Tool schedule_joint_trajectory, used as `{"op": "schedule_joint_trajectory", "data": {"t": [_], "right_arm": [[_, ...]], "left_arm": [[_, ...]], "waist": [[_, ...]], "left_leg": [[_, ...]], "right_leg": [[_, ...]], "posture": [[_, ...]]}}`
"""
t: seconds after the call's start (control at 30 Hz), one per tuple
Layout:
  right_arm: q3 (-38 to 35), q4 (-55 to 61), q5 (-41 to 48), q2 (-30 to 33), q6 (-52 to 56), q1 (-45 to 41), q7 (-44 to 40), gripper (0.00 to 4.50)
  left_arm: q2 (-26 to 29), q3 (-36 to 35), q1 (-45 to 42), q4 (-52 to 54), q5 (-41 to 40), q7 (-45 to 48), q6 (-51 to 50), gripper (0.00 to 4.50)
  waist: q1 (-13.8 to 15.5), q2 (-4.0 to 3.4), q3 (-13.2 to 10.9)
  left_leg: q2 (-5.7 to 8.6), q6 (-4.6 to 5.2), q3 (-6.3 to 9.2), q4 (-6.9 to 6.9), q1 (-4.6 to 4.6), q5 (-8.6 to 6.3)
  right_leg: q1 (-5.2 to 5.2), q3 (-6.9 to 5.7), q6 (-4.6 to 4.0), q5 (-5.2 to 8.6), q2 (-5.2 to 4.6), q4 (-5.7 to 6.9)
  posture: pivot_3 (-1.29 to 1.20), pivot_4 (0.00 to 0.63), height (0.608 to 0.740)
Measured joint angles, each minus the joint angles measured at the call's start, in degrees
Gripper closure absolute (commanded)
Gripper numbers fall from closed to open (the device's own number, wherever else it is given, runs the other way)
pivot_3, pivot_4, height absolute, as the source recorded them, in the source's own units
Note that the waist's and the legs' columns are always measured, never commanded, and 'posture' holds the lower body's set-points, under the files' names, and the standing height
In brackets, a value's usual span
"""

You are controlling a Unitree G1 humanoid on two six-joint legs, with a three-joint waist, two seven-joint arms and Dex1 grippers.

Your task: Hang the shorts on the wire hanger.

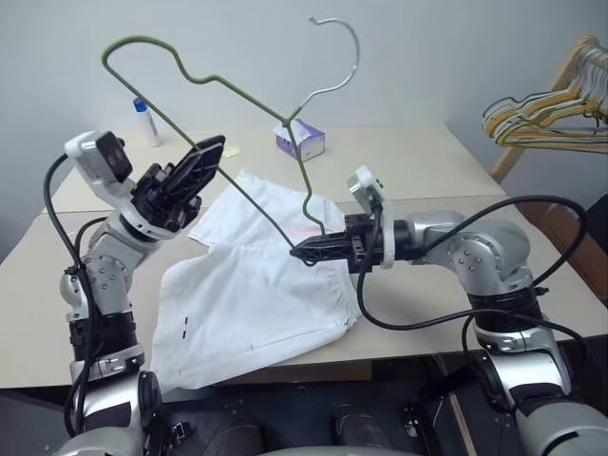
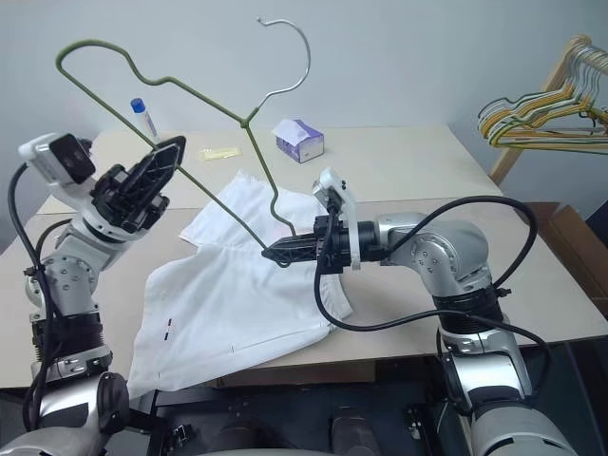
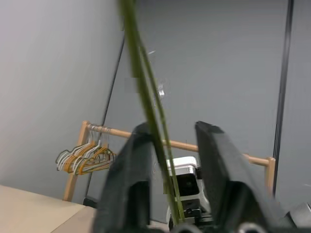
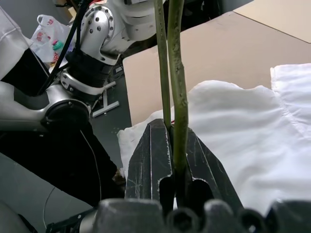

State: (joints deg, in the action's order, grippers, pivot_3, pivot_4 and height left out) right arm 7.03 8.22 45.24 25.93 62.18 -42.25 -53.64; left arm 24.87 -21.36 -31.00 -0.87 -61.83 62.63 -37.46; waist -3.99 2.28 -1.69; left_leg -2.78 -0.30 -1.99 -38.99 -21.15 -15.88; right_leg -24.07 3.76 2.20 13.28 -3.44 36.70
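The white shorts [image 1: 256, 285] lie spread flat on the table [image 1: 427, 161] in front of me, one leg hem reaching the near edge. The olive-green wire hanger [image 1: 286, 122] is held up in the air above them, tilted, its silvery hook [image 1: 347, 57] pointing upward. My right gripper [image 1: 296, 253] is shut on the hanger's lower corner, just above the shorts' waistband. My left gripper [image 1: 211, 150] stands open around the long bottom wire [image 3: 141, 82], which runs between its fingers [image 3: 214, 145]. In the right wrist view the wire [image 4: 176, 73] rises from the closed jaws over the shorts [image 4: 243, 126].
A purple-and-white tissue box [image 1: 299, 139] and a small blue-capped bottle [image 1: 145, 122] stand at the table's back. A bunch of yellow and pale hangers [image 1: 546, 119] hangs on a wooden rack to the right, beyond the table.
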Motion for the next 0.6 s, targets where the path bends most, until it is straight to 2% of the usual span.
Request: {"op": "schedule_joint_trajectory", "data": {"t": [0.07,0.17,0.33,0.43,0.6], "right_arm": [[-2.19,-0.68,0.67,-1.31,0.0,0.0,1.7,4.5],[-7.9,-2.19,2.75,-3.14,0.02,-0.09,5.6,4.5],[-13.57,-1.83,4.63,-0.24,2.47,1.64,9.59,4.5],[-16.16,-0.49,7.0,5.09,8.69,7.9,11.21,4.5],[-22.23,-0.77,10.02,13.59,16.97,18.67,12.43,4.5]], "left_arm": [[0.23,0.73,0.29,-0.02,1.64,-0.17,0.55,1.11],[1.95,4.01,1.35,-2.11,9.35,-1.98,4.07,0.13],[5.2,6.22,2.91,-7.66,19.52,-5.17,8.72,0.03],[9.7,11.81,4.91,-7.3,28.9,-3.98,14.79,0.03],[13.9,22.26,6.53,-6.74,41.4,-1.99,19.84,0.03]], "waist": [[-0.06,0.0,0.0],[-0.13,-0.01,0.0],[-0.4,-0.02,0.0],[0.0,-0.02,0.0],[-0.07,-0.08,-0.03]], "left_leg": [[0.0,0.0,0.0,0.0,0.01,0.0],[0.0,0.0,-0.01,0.0,0.03,0.0],[0.0,0.0,-0.01,0.02,-0.04,0.0],[0.0,0.01,-0.04,0.05,-0.08,0.0],[0.01,0.01,-0.08,0.05,-0.15,0.0]], "right_leg": [[0.0,0.0,0.0,0.0,0.0,0.0],[0.01,0.01,0.0,0.0,0.0,0.01],[-0.05,0.0,0.0,0.0,0.0,-0.05],[0.0,-0.01,0.0,0.0,-0.04,-0.19],[0.02,0.03,0.04,-0.06,-0.03,-0.38]], "posture": [[-0.04,0.0,0.74],[-0.07,0.0,0.74],[-0.08,0.0,0.74],[-0.09,0.0,0.74],[-0.1,0.0,0.74]]}}
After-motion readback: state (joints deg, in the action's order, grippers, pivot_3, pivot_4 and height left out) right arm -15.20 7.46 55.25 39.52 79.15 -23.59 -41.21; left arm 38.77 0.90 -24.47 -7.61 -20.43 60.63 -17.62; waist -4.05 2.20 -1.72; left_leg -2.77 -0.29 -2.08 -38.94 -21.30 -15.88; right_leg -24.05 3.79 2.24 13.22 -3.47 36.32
